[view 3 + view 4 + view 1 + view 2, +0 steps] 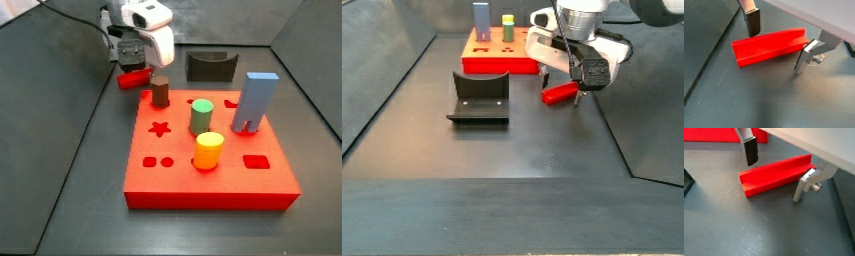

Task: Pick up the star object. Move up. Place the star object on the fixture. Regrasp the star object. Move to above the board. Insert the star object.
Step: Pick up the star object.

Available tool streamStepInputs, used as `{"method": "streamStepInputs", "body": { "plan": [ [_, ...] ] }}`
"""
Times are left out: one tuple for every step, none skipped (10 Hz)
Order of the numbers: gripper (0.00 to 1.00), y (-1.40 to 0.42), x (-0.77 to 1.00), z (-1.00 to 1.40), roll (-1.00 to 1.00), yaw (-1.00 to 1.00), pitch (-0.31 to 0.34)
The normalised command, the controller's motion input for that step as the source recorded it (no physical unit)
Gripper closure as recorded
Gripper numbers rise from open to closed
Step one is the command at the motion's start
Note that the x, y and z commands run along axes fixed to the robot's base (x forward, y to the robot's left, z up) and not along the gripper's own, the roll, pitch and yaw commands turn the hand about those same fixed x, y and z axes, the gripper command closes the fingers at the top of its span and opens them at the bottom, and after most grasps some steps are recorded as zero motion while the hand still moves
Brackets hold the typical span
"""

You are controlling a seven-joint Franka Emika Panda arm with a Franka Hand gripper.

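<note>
- wrist view: end effector (777, 47) low over the dark grey floor (757, 100), fingers spread wide. the star object (769, 46), a bright red ridged peg, lies flat on the floor between them. the dark-padded finger (753, 22) sits just beside one long face, the silver finger (806, 56) near the peg's far end; can't tell if either pad touches.
- wrist view: same layout, end effector (777, 175) spread around the star object (776, 175), which lies flat. a visible gap separates the dark pad (751, 152) from the peg. an edge of the red board (724, 135) shows behind it.
- side view: end effector (134, 72) sits down at floor level, off the board's far corner. the star object (134, 78) shows as a red patch right under it. the board (214, 180) carries a dark brown peg (159, 93), a green peg (202, 115), a yellow-and-orange cylinder (209, 152) and a tall blue-grey block (254, 102). the fixture (211, 66) stands behind the board, well apart from the peg.
- side view: end effector (569, 85) straddles the star object (559, 93) on the floor, just beside the fixture (480, 98) and in front of the board (496, 62). the peg is not lifted, and the plates stand apart.
</note>
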Motion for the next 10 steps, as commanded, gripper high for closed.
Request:
{"method": "streamStepInputs", "body": {
  "plan": [
    [0.0, 0.0, 0.37, -0.59, 0.2, 0.05, 0.116],
    [0.0, 0.22, 0.32, -1.0, -0.05, 0.0, -0.016],
    [0.0, 0.1, 0.0, -0.34, -0.04, 0.0, 0.0],
    [0.0, 0.0, 0.0, 0.0, 0.0, 0.0, -0.006],
    [0.0, 0.0, 0.0, 0.0, 0.0, 0.0, 0.0],
    [1.0, 0.0, 0.0, 0.0, 0.0, 0.0, 0.0],
    [1.0, 0.0, 0.0, 0.0, 0.0, 0.0, 0.0],
    [1.0, 0.0, 0.0, 0.0, 0.0, 0.0, 0.0],
    [1.0, 0.0, 0.0, 0.0, 0.0, 0.0, 0.0],
    [1.0, 0.0, 0.0, 0.0, 0.0, 0.0, 0.0]
  ]
}}
